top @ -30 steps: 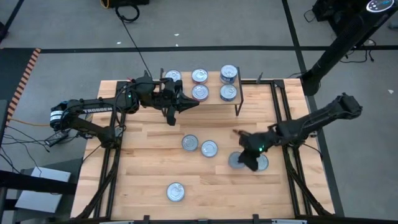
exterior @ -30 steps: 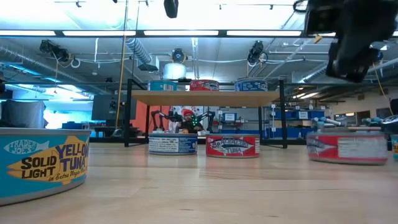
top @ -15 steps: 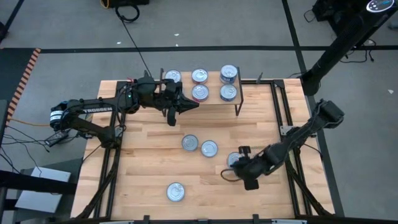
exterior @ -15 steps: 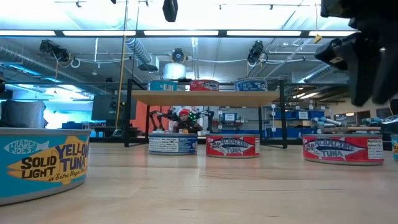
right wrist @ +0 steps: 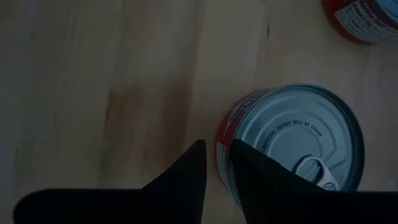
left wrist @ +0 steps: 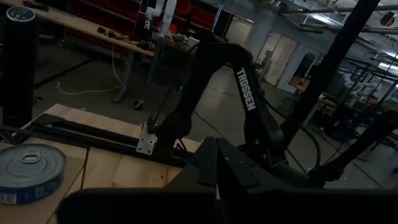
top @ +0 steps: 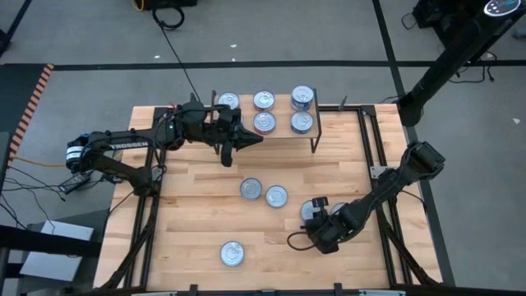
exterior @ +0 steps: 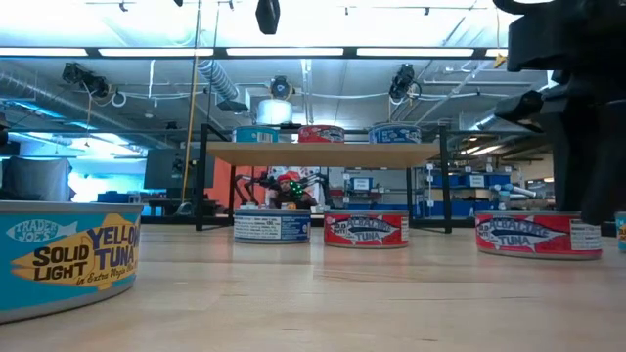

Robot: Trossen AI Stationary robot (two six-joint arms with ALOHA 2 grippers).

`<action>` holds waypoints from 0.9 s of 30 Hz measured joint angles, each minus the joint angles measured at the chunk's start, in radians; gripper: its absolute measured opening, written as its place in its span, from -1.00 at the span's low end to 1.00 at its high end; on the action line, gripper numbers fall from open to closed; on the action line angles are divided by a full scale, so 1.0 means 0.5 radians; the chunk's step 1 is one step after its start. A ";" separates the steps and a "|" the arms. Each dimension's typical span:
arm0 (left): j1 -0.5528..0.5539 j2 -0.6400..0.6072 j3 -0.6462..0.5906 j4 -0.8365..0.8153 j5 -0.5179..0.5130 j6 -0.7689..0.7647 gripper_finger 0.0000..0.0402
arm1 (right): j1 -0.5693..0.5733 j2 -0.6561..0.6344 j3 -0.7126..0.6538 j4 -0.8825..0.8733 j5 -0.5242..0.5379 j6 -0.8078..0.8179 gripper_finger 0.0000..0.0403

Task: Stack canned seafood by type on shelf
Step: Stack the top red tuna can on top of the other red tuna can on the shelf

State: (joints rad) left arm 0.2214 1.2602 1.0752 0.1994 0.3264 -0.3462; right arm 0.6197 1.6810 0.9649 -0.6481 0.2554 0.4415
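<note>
The shelf (top: pixel 271 131) stands at the table's far side with several tins (top: pixel 264 122) on its plank. My left gripper (top: pixel 253 138) hovers shut and level beside the shelf's near edge, holding nothing. On the table lie a white-and-blue tin (top: pixel 251 188), a red tin (top: pixel 276 196), a blue-and-yellow tin (top: pixel 232 252) and a second red tin (right wrist: pixel 292 140). My right gripper (right wrist: pixel 217 149) points steeply down just on the near side of that second red tin (top: pixel 312 209). Its fingers are a little apart with bare wood between them. My right gripper has one finger (right wrist: pixel 249 171) at the near edge of the red tin's rim (right wrist: pixel 225 134), coming from above. Whether the finger touches the tin, I cannot tell. The tin sits flat on the table.
Black shelf legs (exterior: pixel 203 176) stand behind the tins in the low view. The right arm (top: pixel 394 185) reaches in across the table's right edge. Bare wood lies between the near tin and the right gripper.
My right gripper has swung from above the red tin toward the table's near edge and a little left. It has sunk, tipped steeply downward and rolled. The red tin, half covered by it before, is still partly covered.
</note>
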 joint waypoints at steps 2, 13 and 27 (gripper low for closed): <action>0.000 0.000 0.000 -0.005 0.001 0.000 -0.99 | 0.000 -0.002 -0.002 0.001 0.006 0.019 -0.58; 0.000 0.000 0.000 -0.007 0.002 0.000 -0.99 | -0.030 0.000 -0.002 0.034 -0.062 0.039 -0.73; 0.000 0.000 0.000 -0.007 0.002 0.005 -0.99 | -0.148 -0.446 -0.013 0.209 -0.476 0.300 -0.97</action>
State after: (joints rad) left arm 0.2214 1.2602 1.0752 0.1959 0.3275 -0.3437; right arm 0.5457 1.4581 0.9585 -0.5433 0.0175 0.5914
